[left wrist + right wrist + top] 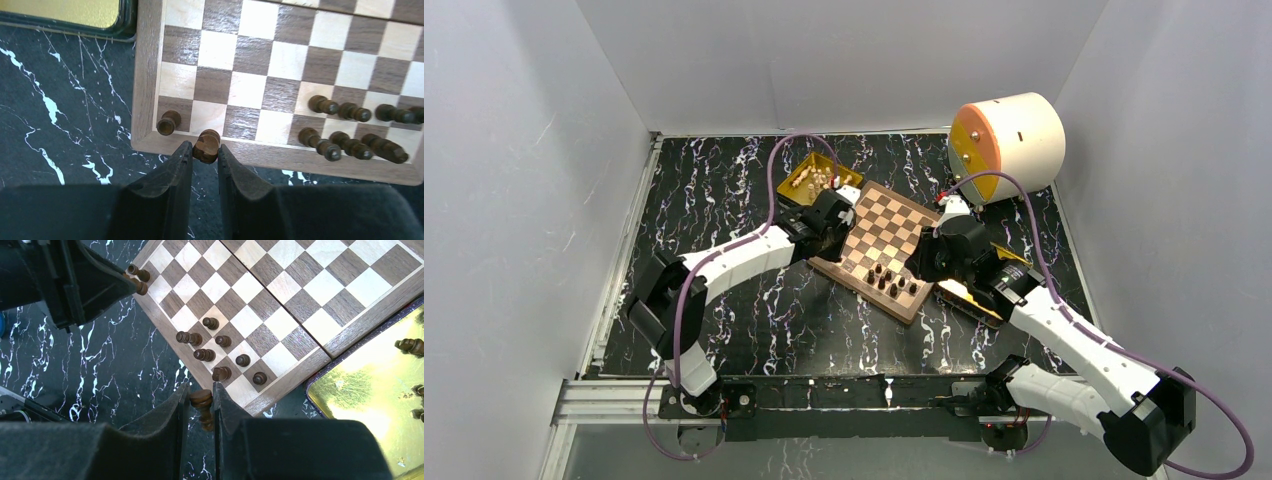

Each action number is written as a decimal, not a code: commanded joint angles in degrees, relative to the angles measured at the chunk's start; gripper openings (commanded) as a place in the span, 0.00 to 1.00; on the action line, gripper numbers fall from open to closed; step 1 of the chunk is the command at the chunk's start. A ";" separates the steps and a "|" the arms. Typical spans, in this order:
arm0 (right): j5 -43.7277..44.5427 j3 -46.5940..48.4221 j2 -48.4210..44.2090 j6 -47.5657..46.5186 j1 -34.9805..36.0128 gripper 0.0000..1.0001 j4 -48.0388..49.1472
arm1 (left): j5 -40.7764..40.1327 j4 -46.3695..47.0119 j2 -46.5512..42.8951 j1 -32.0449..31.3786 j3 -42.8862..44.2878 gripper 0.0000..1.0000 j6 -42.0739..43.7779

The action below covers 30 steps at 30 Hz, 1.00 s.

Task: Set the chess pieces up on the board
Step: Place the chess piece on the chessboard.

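Observation:
The chessboard [879, 215] lies turned at an angle in the middle of the table. Several dark pieces [886, 280] stand near its front corner. My left gripper [204, 147] is shut on a dark piece [207, 145] over the board's near border [280, 60]. Beside it a dark piece [168, 123] stands on the corner square. My right gripper [200, 392] is shut on a dark piece [202, 405] just off the board's edge [300, 285], close to the standing dark pieces [215, 350]. Cream pieces [814, 180] lie in the far tray.
A gold tray [796, 170] sits behind the board's left corner. Another gold tray [370, 390] lies right of the board with a few dark pieces [410, 346] in it. A big white and orange cylinder [1009, 140] stands at the back right. White walls enclose the table.

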 commanded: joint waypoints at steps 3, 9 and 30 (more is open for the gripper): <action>1.57 0.02 -1.36 0.04 -0.39 0.22 0.28 | -3.70 1.77 1.06 -0.76 -1.22 0.02 0.14; 1.22 -0.23 -1.02 -0.11 -0.41 0.22 0.46 | -3.51 2.35 2.46 -0.86 -1.76 0.02 0.29; 1.65 -0.20 -0.53 -1.58 -0.66 0.22 0.43 | -2.51 4.25 4.04 -0.95 -2.37 0.04 0.47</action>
